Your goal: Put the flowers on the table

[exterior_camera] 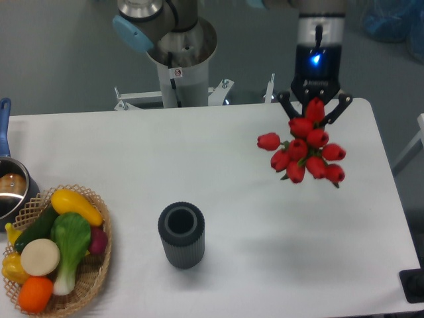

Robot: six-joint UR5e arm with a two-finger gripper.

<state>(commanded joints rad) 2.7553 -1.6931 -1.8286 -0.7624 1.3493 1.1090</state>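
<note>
Half done, we judge: gripper (315,109) clamps the flowers (304,151) above the table (199,165) at far right; lowering and release remain.

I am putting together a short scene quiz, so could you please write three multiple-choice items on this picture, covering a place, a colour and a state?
1. Where is the wicker basket?
A. near left corner of the table
B. far right corner
C. table centre

2. What colour are the flowers?
A. yellow
B. red
C. white

3. How is the gripper?
A. open, empty
B. out of view
C. shut on the flowers

Answers:
1 A: it sits at the picture's lower left.
2 B: every bud is red.
3 C: the jaws close around the bunch, held above the table.
</note>
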